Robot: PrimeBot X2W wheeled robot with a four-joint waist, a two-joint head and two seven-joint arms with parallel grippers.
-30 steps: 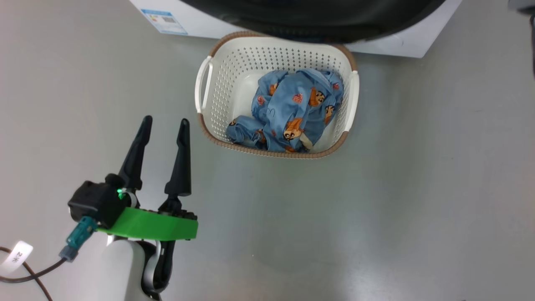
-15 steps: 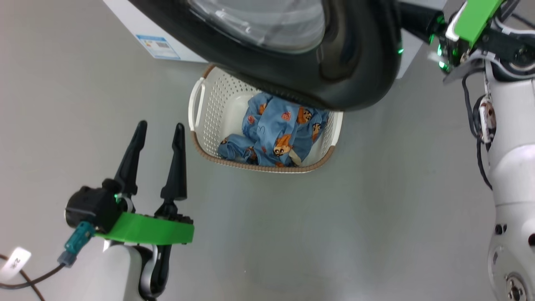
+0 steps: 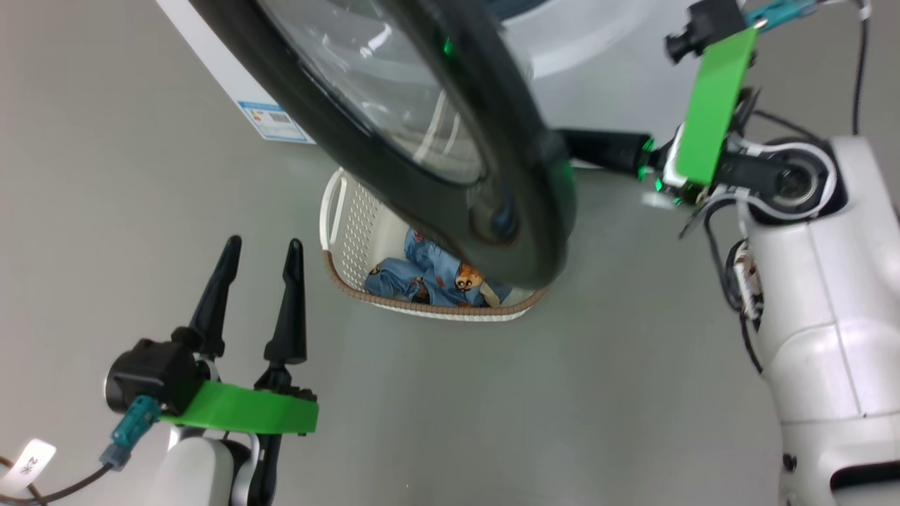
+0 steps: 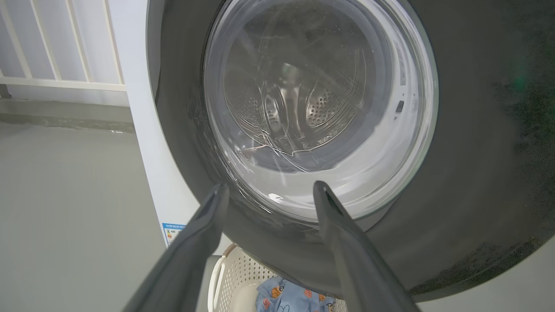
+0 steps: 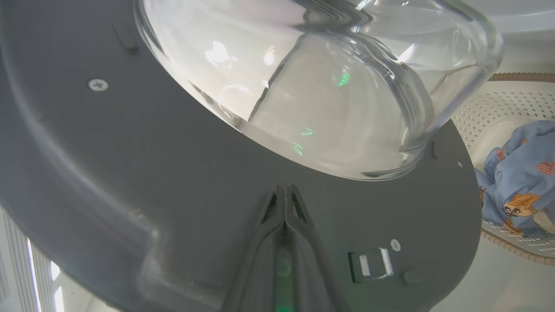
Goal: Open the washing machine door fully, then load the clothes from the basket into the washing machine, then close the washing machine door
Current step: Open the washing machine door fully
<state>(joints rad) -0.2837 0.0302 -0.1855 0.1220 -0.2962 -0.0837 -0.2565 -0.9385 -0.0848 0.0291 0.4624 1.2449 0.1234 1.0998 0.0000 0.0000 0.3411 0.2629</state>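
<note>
The washing machine door [image 3: 520, 176], black-rimmed with a clear glass bowl, stands swung out from the white washing machine [image 3: 598, 42] and hangs over the basket [image 3: 337, 211]. My right gripper [image 3: 569, 140] reaches in behind the rim. In the right wrist view it [image 5: 285, 187] is shut, its tips against the door's dark grey inner face [image 5: 130, 173] just below the glass. The light-blue printed clothes [image 3: 422, 284] lie in the basket, partly hidden by the door. Low on the left my left gripper [image 3: 263, 244] is open and holds nothing. In the left wrist view it [image 4: 269, 186] points at the door's outer glass [image 4: 321, 108].
Grey floor lies all around the basket. A small blue label [image 3: 274, 119] sits low on the machine's front. White railing [image 4: 65, 43] stands to the left of the machine. My pale right arm [image 3: 815, 316] takes up the right side of the head view.
The head camera has tilted up. The door has swung farther out over the basket, with my shut right gripper behind its rim. The left gripper has stayed open and in place.
</note>
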